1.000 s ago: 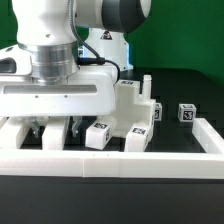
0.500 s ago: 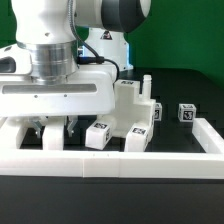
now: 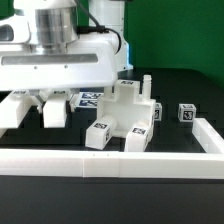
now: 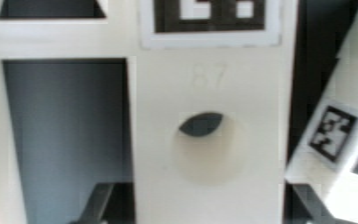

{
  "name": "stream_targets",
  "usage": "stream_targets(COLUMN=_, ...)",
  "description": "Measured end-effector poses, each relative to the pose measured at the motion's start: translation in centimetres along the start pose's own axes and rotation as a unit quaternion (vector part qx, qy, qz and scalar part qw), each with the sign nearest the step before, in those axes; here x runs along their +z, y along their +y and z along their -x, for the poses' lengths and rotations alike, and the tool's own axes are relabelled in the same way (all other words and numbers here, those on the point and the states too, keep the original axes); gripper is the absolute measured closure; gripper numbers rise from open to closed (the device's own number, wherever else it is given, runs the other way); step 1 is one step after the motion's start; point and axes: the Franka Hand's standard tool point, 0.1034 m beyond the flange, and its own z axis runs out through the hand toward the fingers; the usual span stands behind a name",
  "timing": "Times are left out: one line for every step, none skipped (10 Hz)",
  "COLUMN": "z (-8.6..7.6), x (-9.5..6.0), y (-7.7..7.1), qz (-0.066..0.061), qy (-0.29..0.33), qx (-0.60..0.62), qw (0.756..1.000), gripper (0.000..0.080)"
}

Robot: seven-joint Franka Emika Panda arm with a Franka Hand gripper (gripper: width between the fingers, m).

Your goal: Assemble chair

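White plastic fills your end effector point(image 3: 55, 103), which is pressed together on a tagged chair piece point(image 4: 202, 150) whose long axis crosses the jaws' closing line, while the part-built chair point(image 3: 124, 118) sits on the bench point(image 3: 185, 140) lower down, off toward the exterior view's right.

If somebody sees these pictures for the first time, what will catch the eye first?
The big white arm fills the exterior view's upper left. In the wrist view its tool is shut on a white chair part with a dark hole, very close to the lens. A cluster of tagged chair blocks stands mid-table behind the white border wall.
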Motion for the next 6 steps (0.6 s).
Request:
stream_targets(z=0.0, x=-1.6, y=-0.2, qz=-0.003, qy=0.01, qx=0.001, qw=1.0, gripper=0.0515)
stream_targets(z=0.1, x=-2.7, y=-0.3, qz=-0.005, qy=0.017, qx=0.004, qw=1.0, gripper=0.0515)
stream_targets(z=-0.1, x=-3.2, y=-0.4, qz=-0.006, qy=0.022, qx=0.011, qw=1.0, gripper=0.0515)
stream_targets(z=0.0, x=-2.8, y=-0.3, qz=-0.005, qy=0.02, qx=0.011, qw=1.0, gripper=0.0515)
stream_targets(z=0.1, x=-2.7, y=-0.4, qz=-0.006, qy=0.018, qx=0.02, qw=1.0, gripper=0.0515)
stream_targets(z=0.1, x=-2.6, y=-0.4, qz=-0.007, qy=0.018, qx=0.058, qw=0.998, gripper=0.0515)
